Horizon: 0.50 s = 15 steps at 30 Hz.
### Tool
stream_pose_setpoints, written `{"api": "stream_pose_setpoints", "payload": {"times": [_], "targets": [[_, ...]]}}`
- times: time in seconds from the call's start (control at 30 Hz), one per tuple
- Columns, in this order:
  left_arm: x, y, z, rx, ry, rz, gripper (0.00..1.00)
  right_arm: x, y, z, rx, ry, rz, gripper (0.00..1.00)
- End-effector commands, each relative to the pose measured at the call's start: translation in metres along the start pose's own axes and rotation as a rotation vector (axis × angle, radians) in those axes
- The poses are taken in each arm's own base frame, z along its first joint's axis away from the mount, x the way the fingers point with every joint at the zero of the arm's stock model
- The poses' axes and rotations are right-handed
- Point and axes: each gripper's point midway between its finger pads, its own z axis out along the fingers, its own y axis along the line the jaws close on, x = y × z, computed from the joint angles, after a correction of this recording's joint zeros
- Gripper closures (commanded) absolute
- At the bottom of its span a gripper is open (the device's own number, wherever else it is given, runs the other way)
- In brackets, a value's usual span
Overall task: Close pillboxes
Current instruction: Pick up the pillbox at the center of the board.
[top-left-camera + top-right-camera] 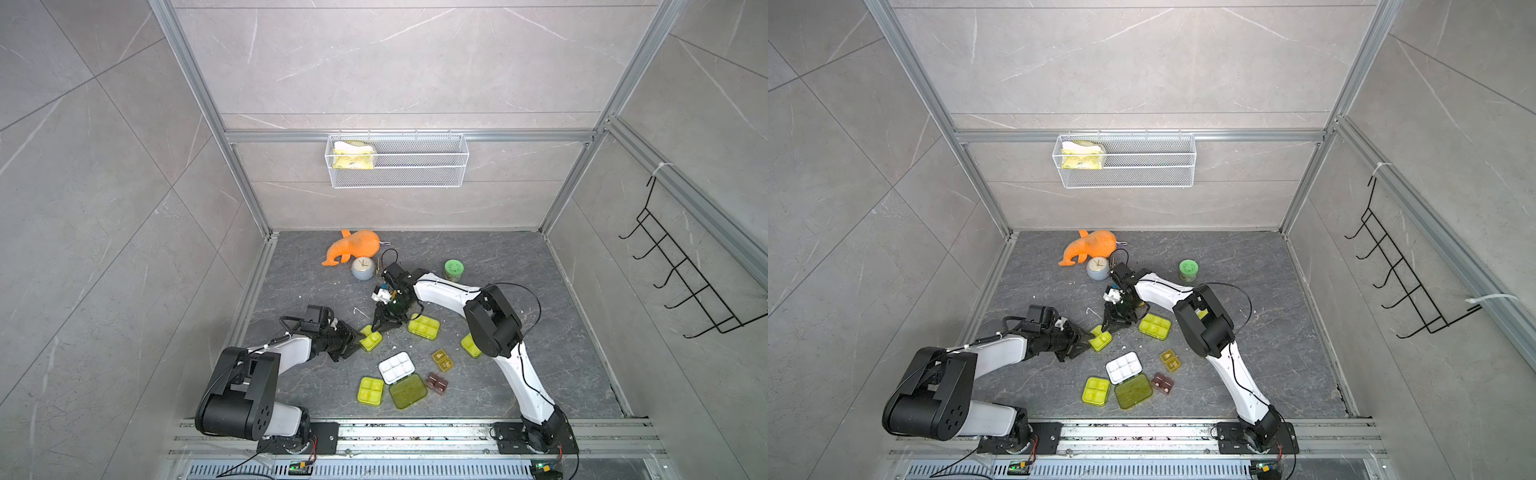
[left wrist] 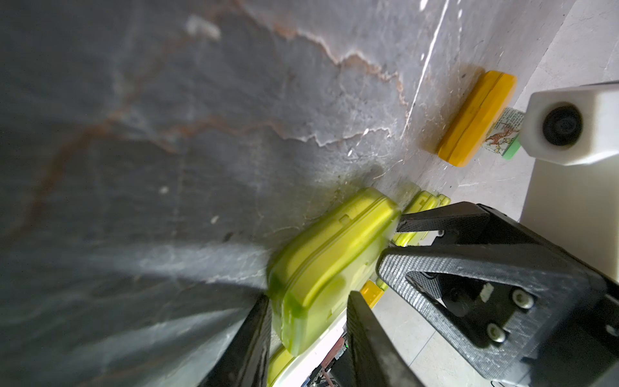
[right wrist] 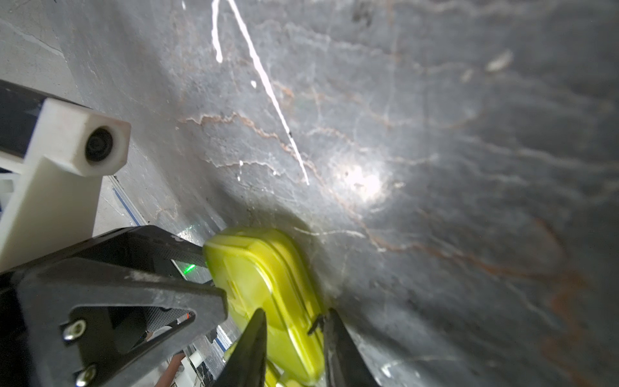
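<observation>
The yellow-green pillbox (image 1: 371, 341) I am working on lies flat on the counter (image 1: 540, 332), near the open white pillbox (image 1: 397, 368) and off its far left corner. In my wrist views its lid looks down. My left tool (image 2: 308, 298) straddles it with a jaw against each side, not yet gripping it. My right tool (image 3: 294, 311) meets it from the opposite end, one finger over the lid and one at its edge, jaws narrowly apart. I cannot tell whether it squeezes.

The open white pillbox shows six bare cells, and its green lid (image 1: 408, 390) lies flat on its near side. At its near left sits a closed four-cell pillbox (image 1: 370, 390). Beyond its far right corner is a closed six-cell pillbox (image 1: 424, 327). Just to its right is a small amber box (image 1: 441, 360), and farther right a half-hidden pillbox (image 1: 470, 345) sits behind my right arm (image 1: 494, 320).

Well beyond the white pillbox, toward the back wall, are a clock (image 1: 363, 268), an orange plush toy (image 1: 353, 247) and a green-lidded jar (image 1: 454, 270).
</observation>
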Motion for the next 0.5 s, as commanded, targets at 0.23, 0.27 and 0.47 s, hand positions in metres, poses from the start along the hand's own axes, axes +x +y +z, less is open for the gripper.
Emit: {"api": "stream_pose_setpoints", "payload": {"times": [0.23,0.27,0.47], "targets": [[0.001,0.012,0.0,-0.018,0.005,0.005,0.6,0.022,0.006,0.017,-0.078,0.108,0.001,0.49],[0.001,0.012,0.0,-0.018,0.006,0.007,0.6,0.023,0.008,0.018,-0.1,0.116,0.006,0.48],[0.0,0.014,0.001,-0.025,0.012,0.015,0.62,0.03,0.025,0.023,-0.234,0.154,0.026,0.48]]}}
